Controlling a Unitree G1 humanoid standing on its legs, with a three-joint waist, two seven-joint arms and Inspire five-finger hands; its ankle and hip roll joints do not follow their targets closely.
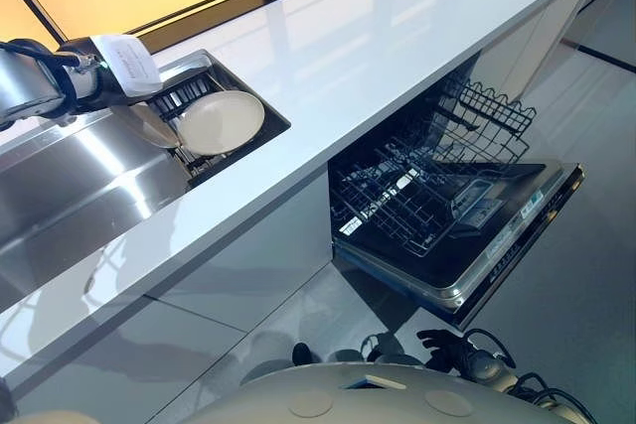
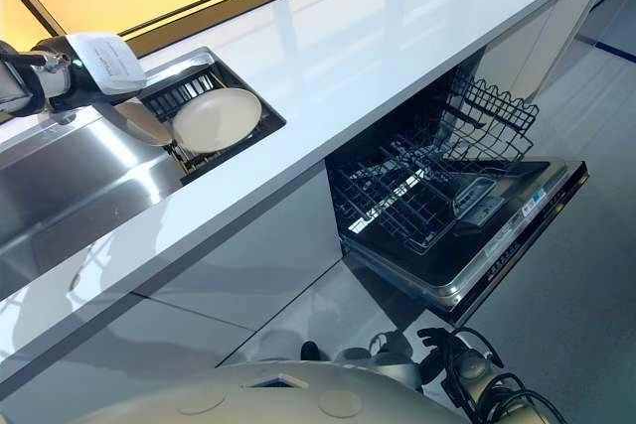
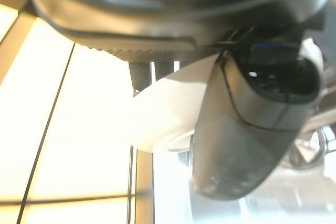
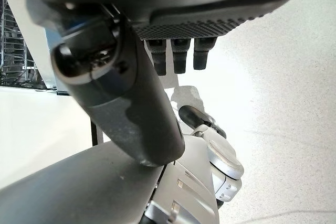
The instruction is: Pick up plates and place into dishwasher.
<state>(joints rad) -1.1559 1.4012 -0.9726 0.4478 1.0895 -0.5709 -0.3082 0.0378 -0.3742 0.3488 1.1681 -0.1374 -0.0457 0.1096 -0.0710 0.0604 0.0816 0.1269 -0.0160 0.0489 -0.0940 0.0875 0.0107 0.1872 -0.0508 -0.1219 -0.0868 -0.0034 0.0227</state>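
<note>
While upright, plate (image 1: 221,122) touches left hand's (image 1: 134,67) fingers (image 3: 143,74).

Glossy white countertop (image 1: 378,57), brushed steel sink (image 1: 70,196), wire dishwasher rack (image 1: 417,186)

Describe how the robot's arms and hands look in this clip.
The left arm is silver-grey metal with black cable around the wrist and a white printed tag. The left hand is dark, with a glossy rounded thumb and ridged black fingers. The right hand matches: dark thumb, textured black palm, short black fingers.
</note>
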